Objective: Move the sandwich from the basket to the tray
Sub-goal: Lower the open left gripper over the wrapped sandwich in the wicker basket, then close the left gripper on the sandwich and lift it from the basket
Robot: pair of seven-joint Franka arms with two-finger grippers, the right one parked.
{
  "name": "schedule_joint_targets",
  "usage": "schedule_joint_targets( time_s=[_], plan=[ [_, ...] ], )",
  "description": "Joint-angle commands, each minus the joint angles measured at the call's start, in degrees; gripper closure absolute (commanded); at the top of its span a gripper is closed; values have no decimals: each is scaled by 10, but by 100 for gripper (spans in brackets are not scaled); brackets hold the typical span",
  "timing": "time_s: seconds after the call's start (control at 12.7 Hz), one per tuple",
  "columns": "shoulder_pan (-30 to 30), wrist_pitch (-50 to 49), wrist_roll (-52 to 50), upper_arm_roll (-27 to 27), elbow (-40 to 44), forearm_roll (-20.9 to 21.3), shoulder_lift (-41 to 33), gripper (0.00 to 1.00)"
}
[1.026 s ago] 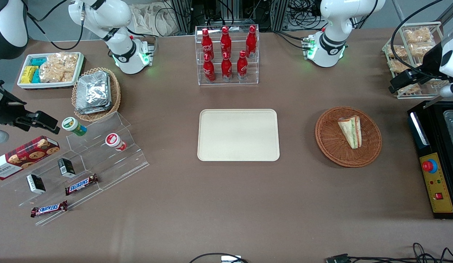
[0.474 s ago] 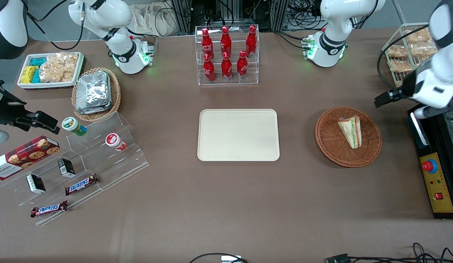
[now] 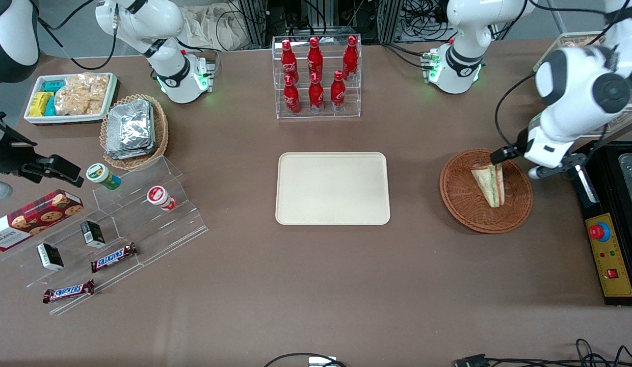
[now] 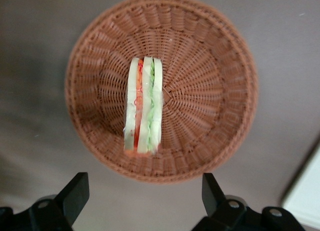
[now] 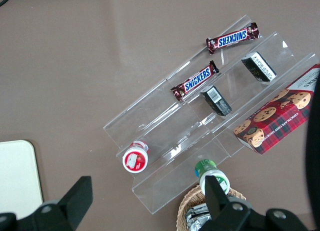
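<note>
The sandwich [image 3: 489,183], a pale wedge with green and red layers, lies in the round reddish-brown basket [image 3: 458,204]; the left wrist view looks down on the sandwich [image 4: 144,106] and the basket [image 4: 225,51]. My left gripper [image 3: 515,165] hangs above the basket's rim on the side toward the working arm's end of the table. The gripper [image 4: 142,191] is open, its dark fingers [image 4: 75,191] wide apart with only bare table between them, just outside the rim. The cream tray [image 3: 332,188] sits flat at the table's middle; a corner of the tray [image 4: 306,191] shows in the wrist view.
A black appliance with a red button [image 3: 600,232] stands beside the basket at the working arm's end. A clear rack of red bottles [image 3: 316,76] stands farther from the camera than the tray. A tan basket of foil packs [image 3: 135,130] and an acrylic snack stand [image 3: 117,224] lie toward the parked arm's end.
The left arm has come almost straight down, bringing the gripper lower above the basket's rim. The sandwich has not moved.
</note>
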Motion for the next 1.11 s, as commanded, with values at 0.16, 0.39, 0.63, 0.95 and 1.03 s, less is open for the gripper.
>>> schedule_joint_targets(
  time_s=[0.16,0.39,0.63,0.95,1.03],
  plan=[
    [5,158,-10,-3,-68,-1,98,0],
    [5,187,-8,0,-68,10,129,0],
    [6,187,-7,11,-64,42,131,0],
    [7,186,-7,18,-64,92,128,0],
    [8,186,-7,18,-64,92,128,1]
  ],
)
